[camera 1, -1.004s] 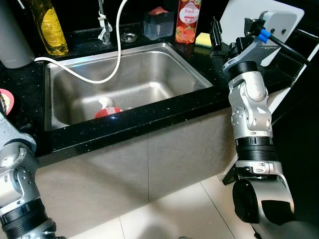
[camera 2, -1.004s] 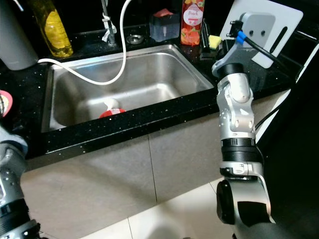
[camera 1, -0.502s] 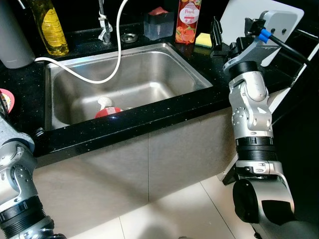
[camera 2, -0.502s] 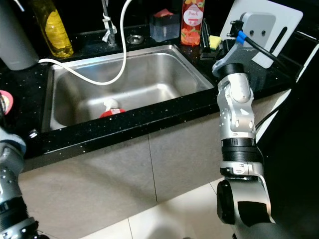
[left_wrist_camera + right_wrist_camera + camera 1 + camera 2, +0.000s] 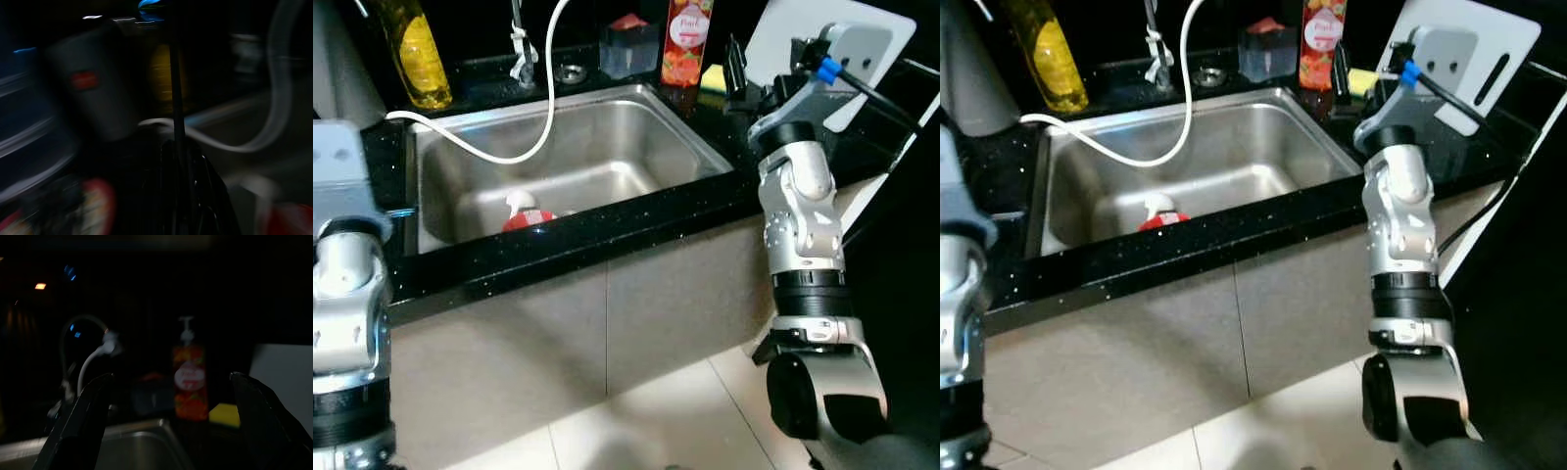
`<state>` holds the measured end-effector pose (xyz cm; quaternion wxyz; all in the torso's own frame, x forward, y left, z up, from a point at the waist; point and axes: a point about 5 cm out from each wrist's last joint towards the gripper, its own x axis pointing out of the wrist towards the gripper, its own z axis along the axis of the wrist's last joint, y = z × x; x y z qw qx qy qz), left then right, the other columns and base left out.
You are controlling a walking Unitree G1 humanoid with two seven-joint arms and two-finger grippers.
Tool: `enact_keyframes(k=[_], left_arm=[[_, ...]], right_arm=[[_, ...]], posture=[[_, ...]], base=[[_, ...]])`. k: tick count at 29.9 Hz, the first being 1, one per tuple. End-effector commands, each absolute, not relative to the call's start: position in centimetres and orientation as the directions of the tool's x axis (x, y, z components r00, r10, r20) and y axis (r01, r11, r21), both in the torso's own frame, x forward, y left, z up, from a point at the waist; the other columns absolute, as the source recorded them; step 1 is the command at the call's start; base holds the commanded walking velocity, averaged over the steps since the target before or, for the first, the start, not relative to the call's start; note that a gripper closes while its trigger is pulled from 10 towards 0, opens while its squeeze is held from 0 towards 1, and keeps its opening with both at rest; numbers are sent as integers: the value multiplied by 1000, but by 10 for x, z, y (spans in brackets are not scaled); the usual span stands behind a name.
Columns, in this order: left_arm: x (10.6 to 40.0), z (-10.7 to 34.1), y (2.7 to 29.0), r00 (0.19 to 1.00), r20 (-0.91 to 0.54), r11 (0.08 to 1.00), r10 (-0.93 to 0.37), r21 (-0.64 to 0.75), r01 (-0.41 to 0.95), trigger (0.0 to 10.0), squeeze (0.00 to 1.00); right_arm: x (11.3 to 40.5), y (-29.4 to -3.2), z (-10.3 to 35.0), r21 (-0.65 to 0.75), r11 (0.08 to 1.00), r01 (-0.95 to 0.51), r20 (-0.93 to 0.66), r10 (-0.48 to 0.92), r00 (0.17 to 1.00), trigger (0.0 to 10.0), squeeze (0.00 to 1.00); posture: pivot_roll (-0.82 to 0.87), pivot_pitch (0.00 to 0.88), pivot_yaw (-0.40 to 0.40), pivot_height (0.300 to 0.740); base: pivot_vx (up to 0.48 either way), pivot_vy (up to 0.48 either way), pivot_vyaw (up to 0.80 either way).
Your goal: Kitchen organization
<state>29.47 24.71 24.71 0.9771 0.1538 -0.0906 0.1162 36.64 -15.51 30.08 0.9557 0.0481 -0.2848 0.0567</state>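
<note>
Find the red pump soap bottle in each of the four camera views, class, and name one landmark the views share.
Left eye view: red pump soap bottle at top centre, behind the sink's back right corner.
Right eye view: the same place, top centre.
Left wrist view: too dark and blurred to tell.
Right wrist view: near the middle, between the two black fingers.
Shared landmark: the white hose, looping over the sink.

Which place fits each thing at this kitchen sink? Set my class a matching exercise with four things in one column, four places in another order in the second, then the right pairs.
Things:
1. red and white item
2. yellow sponge
3. oil bottle
4. white hose

Places:
A. on the counter, back left of the sink
B. draped over the sink's left rim into the basin
C. on the basin floor
D. beside the peach soap bottle

Pairs: 1-C, 2-D, 3-A, 4-B
</note>
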Motion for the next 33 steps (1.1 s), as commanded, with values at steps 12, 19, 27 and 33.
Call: enact_keyframes(k=[12,19,27,33], left_arm=[[374,218,207,994,-84,988,-73,128,84,10000,1000],[360,251,224,995,104,967,7,253,-33,10000,0],[324,277,291,885,259,844,387,287,-453,10000,0],[263,249,356,676,81,654,733,190,-732,10000,0]], right_arm=[[378,-50,291,-74,870,-487,410,472,780,10000,0],[369,-28,297,-104,781,-616,418,597,685,10000,0],[355,21,307,-177,587,-790,398,777,488,10000,0],[338,67,317,-166,410,-897,370,869,329,10000,0]], posture=[[149,0,18,740],[169,0,-7,740],[254,0,-63,740],[296,20,-82,740]], base=[[0,0,0],[0,0,0],[0,0,0],[0,0,0]])
